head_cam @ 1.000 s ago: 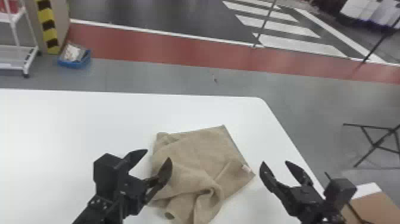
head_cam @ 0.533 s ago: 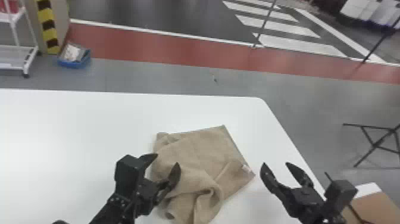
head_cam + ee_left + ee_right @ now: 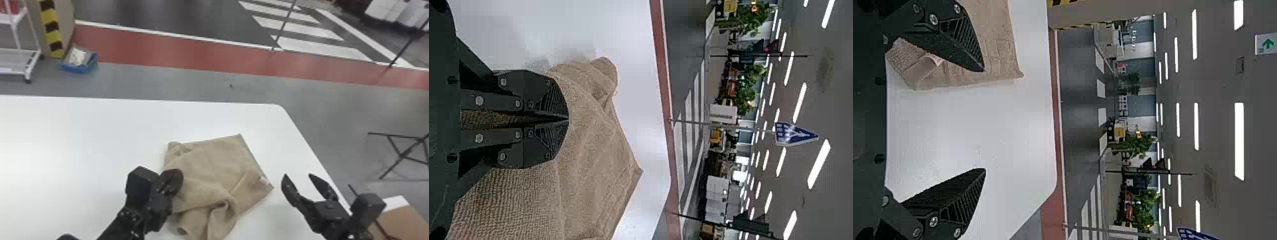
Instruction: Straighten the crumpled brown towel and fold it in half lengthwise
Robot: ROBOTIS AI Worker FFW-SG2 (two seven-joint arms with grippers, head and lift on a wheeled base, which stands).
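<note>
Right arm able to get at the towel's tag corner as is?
Likely yes: right end effector is open just off that corner of the towel, nothing in between; left end effector is at the towel's other side.

Brown towel [image 3: 217, 162]: part hidden behind left gripper [image 3: 175, 176], near end cut off by head view's bottom edge. Towel's tag [image 3: 264, 181] too small to read. Blue bin's [image 3: 78, 69] contents blurred. Worktop [image 3: 79, 134], white cart [image 3: 11, 62] cut off by left edge.

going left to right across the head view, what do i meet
White wheeled cart, blue bin, black left gripper, crumpled brown towel, black right gripper.
</note>
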